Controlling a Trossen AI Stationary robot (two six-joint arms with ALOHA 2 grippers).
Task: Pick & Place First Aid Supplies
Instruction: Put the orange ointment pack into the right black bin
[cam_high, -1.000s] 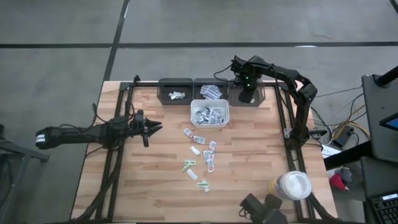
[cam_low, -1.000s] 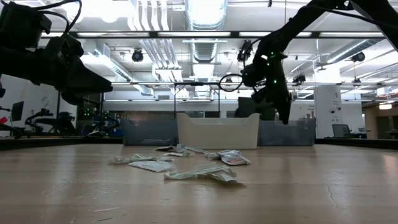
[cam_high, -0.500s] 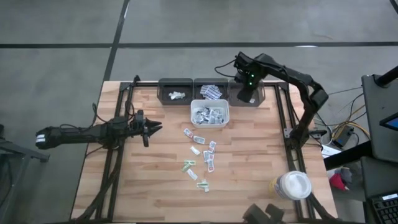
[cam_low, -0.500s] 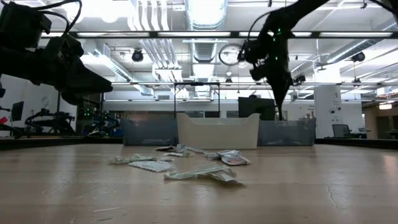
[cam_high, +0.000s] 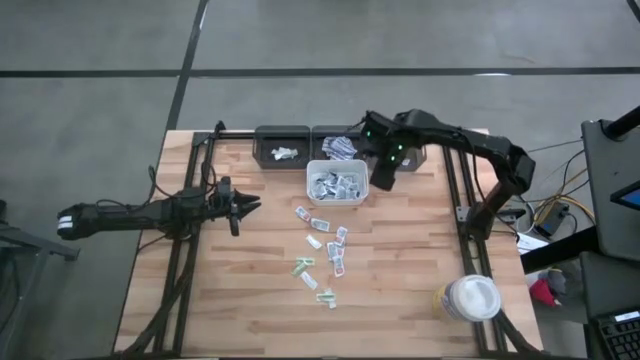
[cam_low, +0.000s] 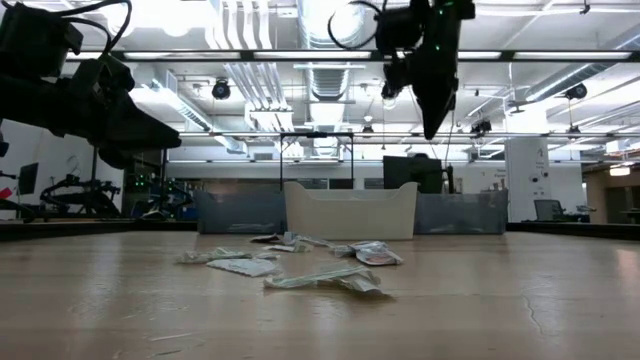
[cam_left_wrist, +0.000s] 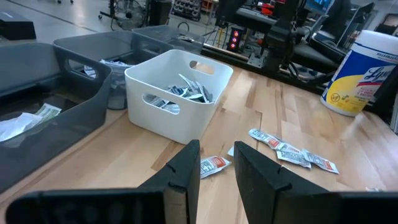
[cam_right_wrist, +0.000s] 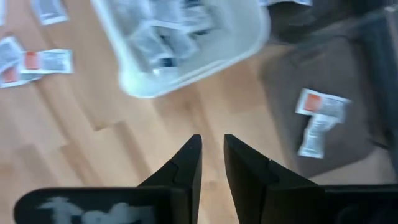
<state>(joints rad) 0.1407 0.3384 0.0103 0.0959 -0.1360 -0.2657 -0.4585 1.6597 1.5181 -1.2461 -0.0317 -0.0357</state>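
Sachets (cam_high: 322, 247) unmoved; right gripper (cam_high: 381, 180) (empty) has swung toward white bin (cam_high: 337, 184).

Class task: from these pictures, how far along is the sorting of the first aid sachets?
Done: a few sachets lie in the three grey bins, two in the right-hand one. In hand: nothing; the right gripper hovers empty beside the white bin, the left gripper waits. Left: the white bin's sachets and the loose sachets on the table.

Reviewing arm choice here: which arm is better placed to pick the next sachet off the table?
Probably the right: right gripper hangs empty beside the white bin, near the loose sachets. The left gripper waits near them too, but not pointing down.
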